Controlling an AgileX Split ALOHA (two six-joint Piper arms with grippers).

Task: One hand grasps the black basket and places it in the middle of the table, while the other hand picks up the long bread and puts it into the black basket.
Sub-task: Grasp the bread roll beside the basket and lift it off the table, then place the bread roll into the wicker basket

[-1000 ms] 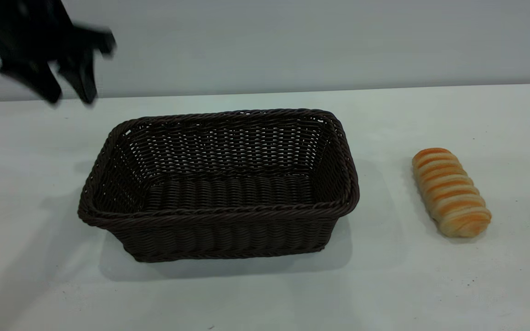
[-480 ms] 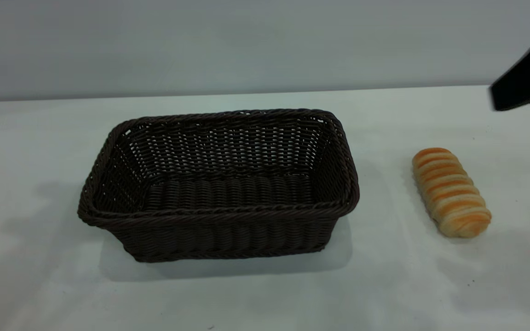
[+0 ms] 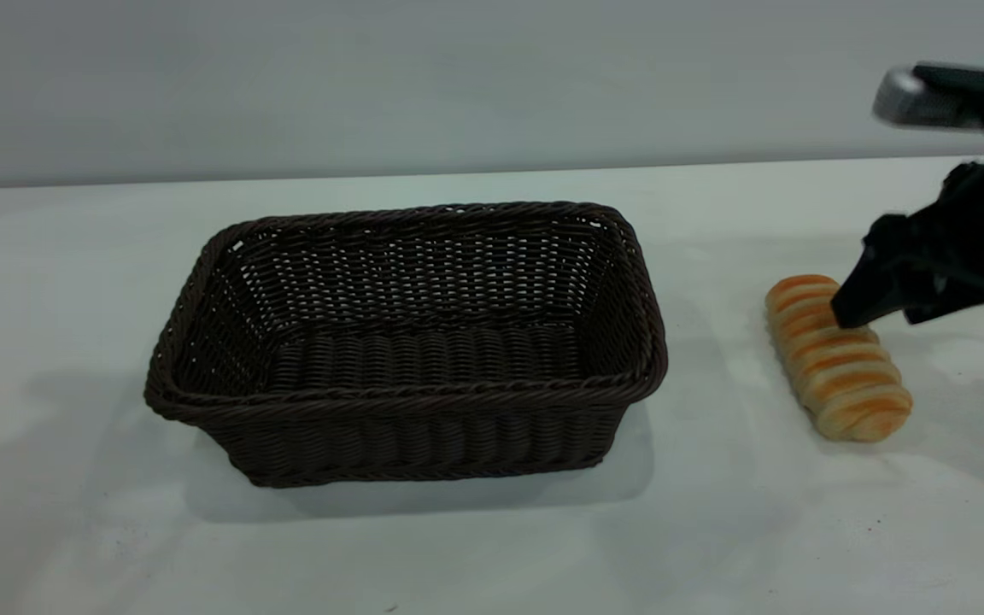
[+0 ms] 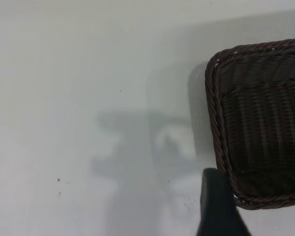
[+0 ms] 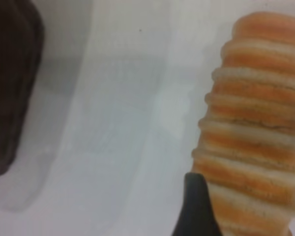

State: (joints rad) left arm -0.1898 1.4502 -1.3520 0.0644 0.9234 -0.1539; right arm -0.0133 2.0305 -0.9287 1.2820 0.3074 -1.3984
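Note:
The black basket [image 3: 407, 342] stands upright and empty in the middle of the table [image 3: 492, 547]. Its corner shows in the left wrist view [image 4: 260, 123]. The long bread [image 3: 838, 367] lies on the table to the basket's right. My right gripper [image 3: 881, 318] is open and low over the bread's far end, one finger on each side of it. In the right wrist view one finger [image 5: 194, 206] sits beside the bread [image 5: 255, 132]. My left gripper [image 4: 259, 196] is open above the basket's corner and is out of the exterior view.
A plain grey wall [image 3: 458, 77] runs behind the table. Bare tabletop lies left of the basket and along the front edge. The gap between the basket and the bread is about a hand wide.
The left gripper rose out of the exterior view at the upper left. The right gripper came in from the right and dropped down over the bread's far end.

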